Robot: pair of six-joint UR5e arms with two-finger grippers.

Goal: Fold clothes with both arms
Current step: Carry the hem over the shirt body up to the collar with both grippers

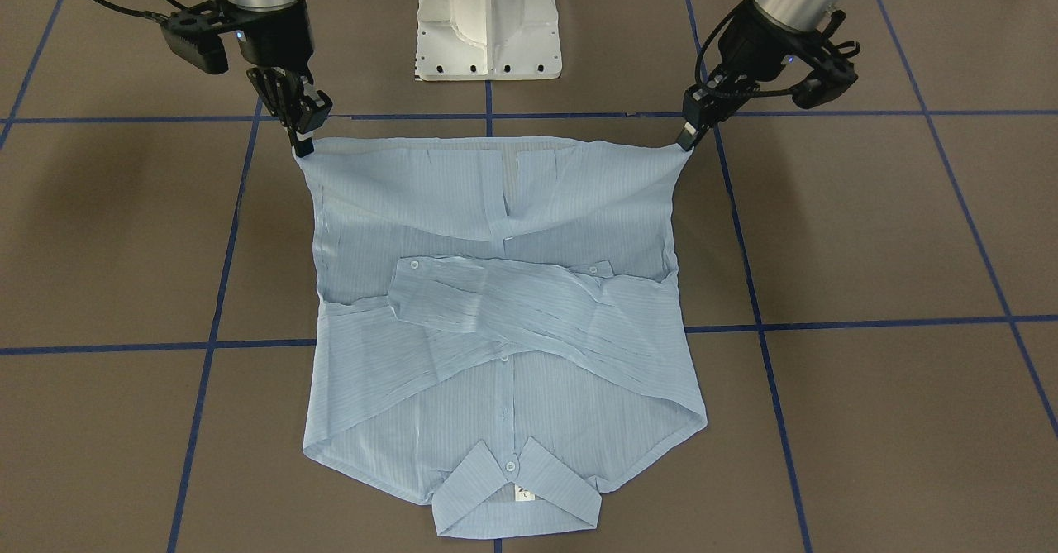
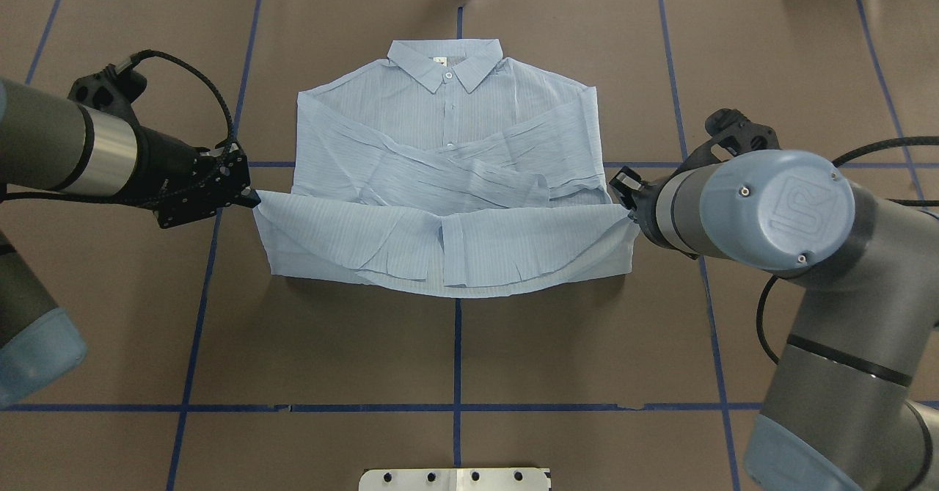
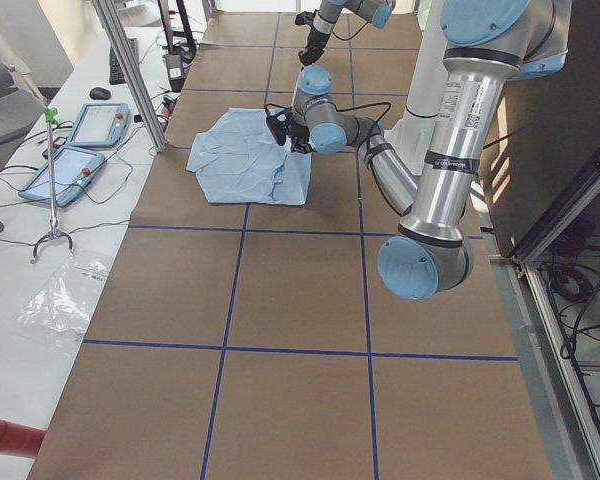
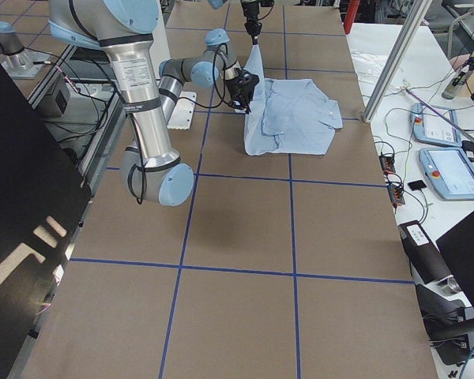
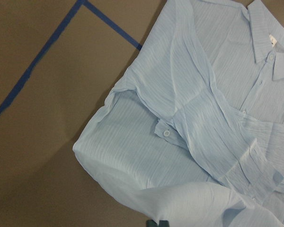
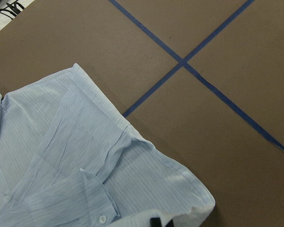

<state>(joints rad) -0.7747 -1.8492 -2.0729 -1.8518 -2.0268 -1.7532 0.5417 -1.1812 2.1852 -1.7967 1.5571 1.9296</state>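
Brown tabletop [image 2: 147,315], squared off with blue tape lines [image 2: 456,359], takes up nearly everything I can see, with the white pedestal [image 1: 488,20] at the robot's edge. The pale-blue shirt [image 1: 496,346] is spread on it between the two arms, front up and buttoned. Its collar [image 1: 512,495] lies close to the table's far edge from the robot, and a small label [image 1: 524,493] shows inside the neck. The sleeves [image 1: 504,293] are crossed over the chest.

The hem end — the part nearest the robot — is up off the table. The left gripper [image 1: 688,135] is pinched tight on one hem corner and the right gripper [image 1: 302,138] is pinched on the other, so the hem edge runs taut and almost straight between them. From that line the cloth slopes down to the surface, and from the right end of the table it stands up like a small sheet.

The left arm [image 2: 73,153] and the right arm [image 2: 770,212] reach in low from opposite sides, wrists turned toward the shirt. Each wrist camera looks down on its own side of the garment — shoulder, crossed sleeve and bare brown table beyond. Past the far edge, a white bench [image 4: 458,103] carries two tablet-like control units [image 4: 446,150] and loose cables.
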